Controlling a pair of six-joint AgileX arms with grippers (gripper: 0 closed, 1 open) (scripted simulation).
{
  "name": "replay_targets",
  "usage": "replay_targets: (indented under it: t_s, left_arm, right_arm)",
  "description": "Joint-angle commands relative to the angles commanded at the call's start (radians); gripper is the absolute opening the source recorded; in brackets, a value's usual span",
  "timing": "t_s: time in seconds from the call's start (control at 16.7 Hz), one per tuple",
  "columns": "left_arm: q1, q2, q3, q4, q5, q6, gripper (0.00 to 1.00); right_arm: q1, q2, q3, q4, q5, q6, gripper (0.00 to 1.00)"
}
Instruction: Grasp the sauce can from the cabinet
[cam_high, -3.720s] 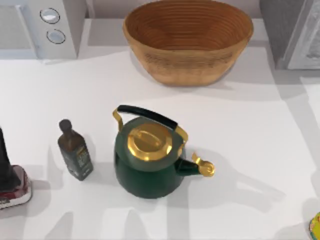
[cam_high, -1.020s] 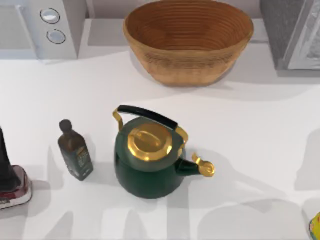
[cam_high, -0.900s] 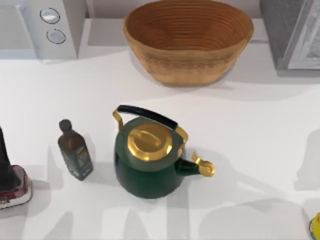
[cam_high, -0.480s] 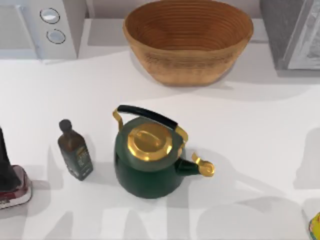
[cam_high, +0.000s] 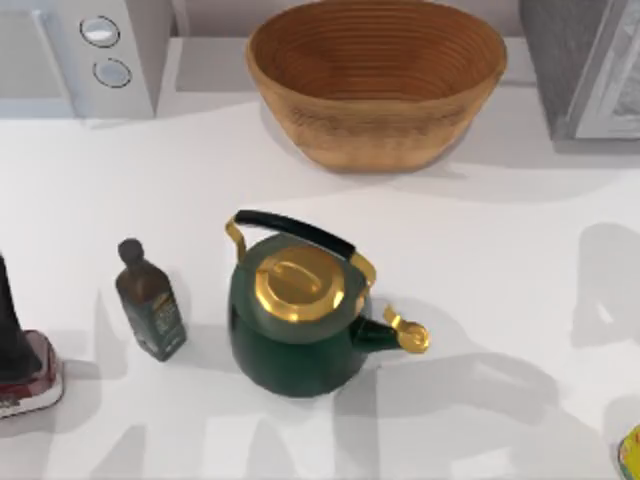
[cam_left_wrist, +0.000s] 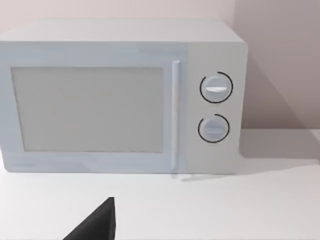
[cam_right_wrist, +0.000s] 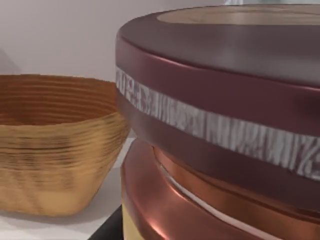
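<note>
Bystanders on the white desk (cam_high: 480, 260)

A woven wicker basket (cam_high: 376, 80) sits at the far middle of the desk, wide-mouthed and upright; it also appears in the right wrist view (cam_right_wrist: 55, 145). A white microwave (cam_high: 85, 55) with two round dials stands at the far left corner, its door and dials facing the left wrist view (cam_left_wrist: 120, 97). A grey cabinet (cam_high: 585, 65) occupies the far right corner. Near the middle stands a dark green kettle (cam_high: 295, 325) with a gold lid, gold spout pointing right and a black handle arched over it. Just left of the kettle, apart from it, stands a dark square bottle (cam_high: 150, 300) with a round stopper.
</note>
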Motion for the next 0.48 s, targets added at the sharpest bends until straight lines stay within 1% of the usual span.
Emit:
replay_targets:
  t_s: [0.48]
  left_arm:
    - [0.0, 0.0, 0.0, 0.0, 0.0, 0.0, 1.0]
  right_arm:
    - [-0.087, 0.79, 0.113, 0.704, -0.396, 0.01, 0.0]
